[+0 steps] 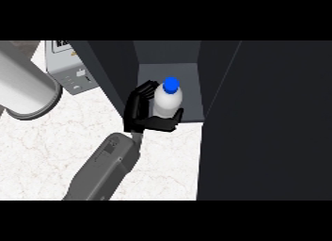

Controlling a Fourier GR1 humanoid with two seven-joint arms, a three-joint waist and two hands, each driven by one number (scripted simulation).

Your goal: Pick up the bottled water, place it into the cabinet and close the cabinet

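At cabinet (167, 70) mouth, left hand (144, 113) curled round smooth white bottle (168, 101), round blue cap (171, 84)

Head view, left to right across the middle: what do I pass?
Grey cylinder → small grey appliance → cabinet's left wall → hand curled round the bottle at the cabinet opening → open cabinet door. Which hand it is, I cannot tell.

Single head view, steeply down over counter (175, 155) and cabinet (265, 117).
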